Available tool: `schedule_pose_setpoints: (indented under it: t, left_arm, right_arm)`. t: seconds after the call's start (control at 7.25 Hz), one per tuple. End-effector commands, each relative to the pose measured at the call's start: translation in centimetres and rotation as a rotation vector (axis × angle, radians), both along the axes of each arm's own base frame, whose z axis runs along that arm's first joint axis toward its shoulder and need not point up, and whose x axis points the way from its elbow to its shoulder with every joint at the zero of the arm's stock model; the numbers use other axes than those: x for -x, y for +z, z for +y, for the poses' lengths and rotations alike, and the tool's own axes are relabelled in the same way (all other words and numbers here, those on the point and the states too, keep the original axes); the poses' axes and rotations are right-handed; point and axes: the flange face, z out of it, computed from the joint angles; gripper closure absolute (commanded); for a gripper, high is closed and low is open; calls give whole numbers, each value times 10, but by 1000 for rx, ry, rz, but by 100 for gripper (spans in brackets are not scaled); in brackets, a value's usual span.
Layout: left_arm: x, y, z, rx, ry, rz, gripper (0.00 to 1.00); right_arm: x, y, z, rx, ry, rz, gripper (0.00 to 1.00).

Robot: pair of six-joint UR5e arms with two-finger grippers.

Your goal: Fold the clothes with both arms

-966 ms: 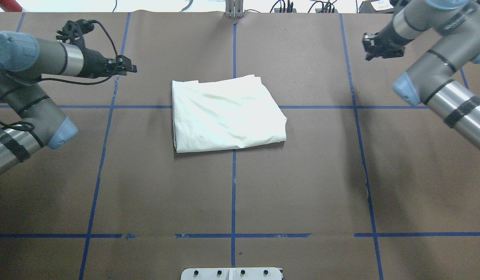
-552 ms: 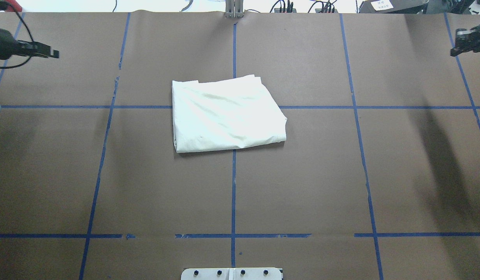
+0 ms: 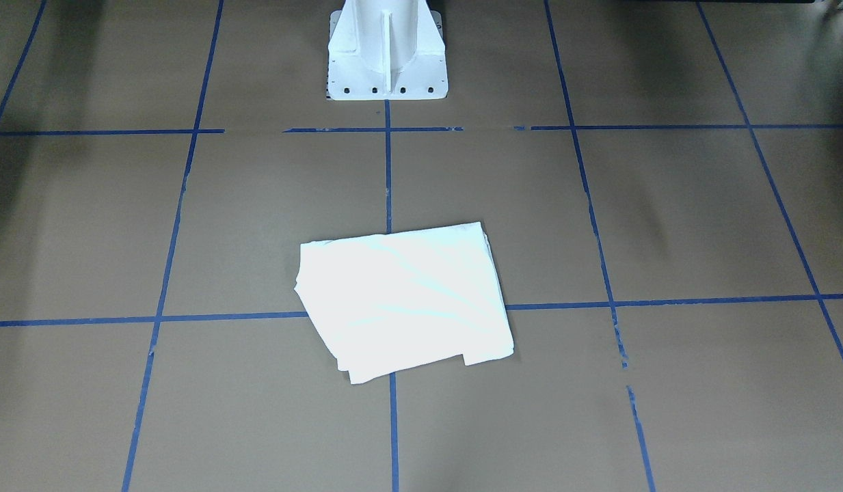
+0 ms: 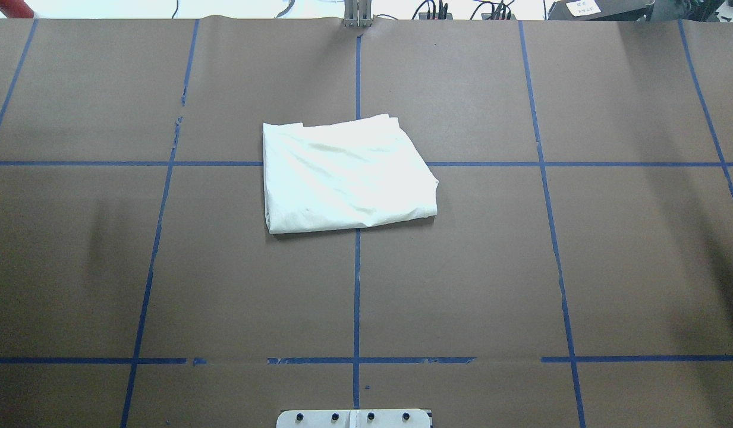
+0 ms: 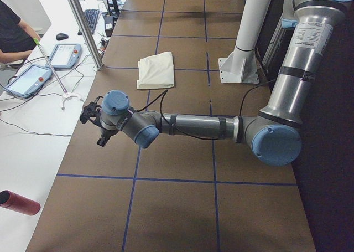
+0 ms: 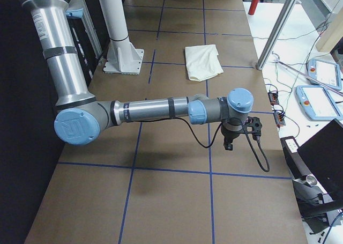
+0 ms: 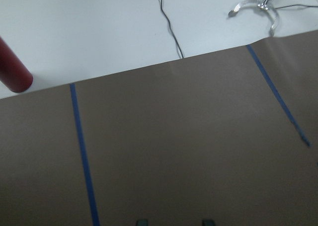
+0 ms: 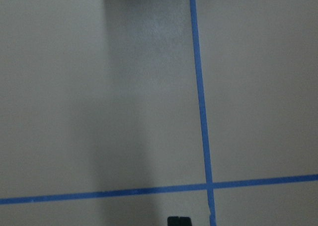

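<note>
The folded T-shirt (image 4: pixel 342 175) shows only a plain cream face; any print or collar is tucked out of sight in the folds. Well apart from the T-shirt, the left end effector (image 5: pixel 102 140) is partly open and the right end effector (image 6: pixel 228 143) is shut, and each wrist view cuts them to slivers at its bottom edge. Behind the T-shirt, the white pedestal (image 3: pixel 387 48) is cropped by the front view's top edge.

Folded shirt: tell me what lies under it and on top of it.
Nothing lies on the shirt. Under it is the brown table, and it covers the crossing of two blue tape lines. Its inner layers are hidden.
</note>
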Motion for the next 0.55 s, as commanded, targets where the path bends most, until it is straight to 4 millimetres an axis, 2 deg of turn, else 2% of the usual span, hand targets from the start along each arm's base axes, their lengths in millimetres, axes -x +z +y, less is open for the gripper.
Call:
schedule_pose_setpoints:
  t: [0.0,0.14,0.28,0.41]
  left_arm:
    - [15,-4,73,204,80,-46,0]
    - [11,46,164,253,94,-38,0]
    - [11,42,167,153,88,-35,0]
    - [11,55,177,179,84,-34,0]
  right_arm:
    - [-1,21,45,29,-71,44,1]
    - [2,28,49,30,-73,42,0]
    - [5,30,50,38,-73,42,0]
    - [8,34,52,48,-78,42,0]
